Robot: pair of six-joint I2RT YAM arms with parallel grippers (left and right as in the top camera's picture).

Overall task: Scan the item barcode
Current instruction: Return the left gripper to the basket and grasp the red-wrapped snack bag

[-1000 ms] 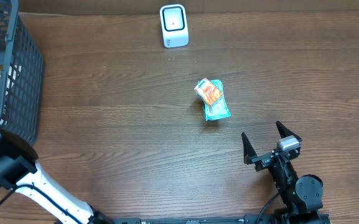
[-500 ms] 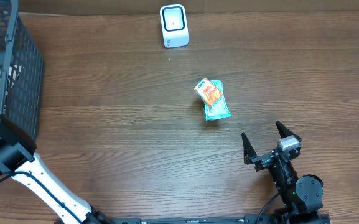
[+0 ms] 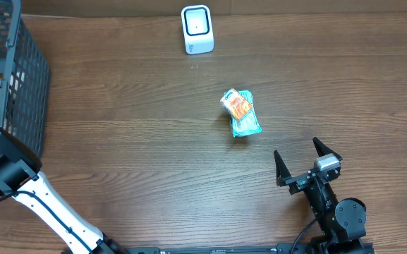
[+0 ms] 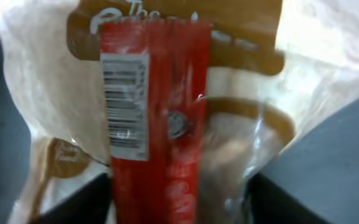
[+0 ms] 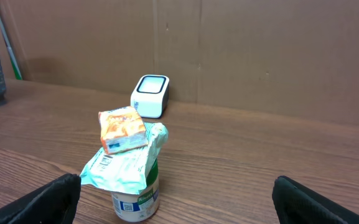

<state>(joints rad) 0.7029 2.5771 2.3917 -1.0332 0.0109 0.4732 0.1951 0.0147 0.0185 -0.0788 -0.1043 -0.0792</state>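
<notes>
Lying between the left jaws, the red packet (image 4: 160, 124) may be gripped, unclear; right jaws gape.

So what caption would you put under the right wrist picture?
Orange packet resting on a teal wrapper over a small white tub, white scanner behind, on a wooden table.

Mock shop checkout, barcode scanner (image 3: 197, 29), plastic basket (image 3: 27, 77), cardboard backdrop (image 5: 241, 50)
</notes>
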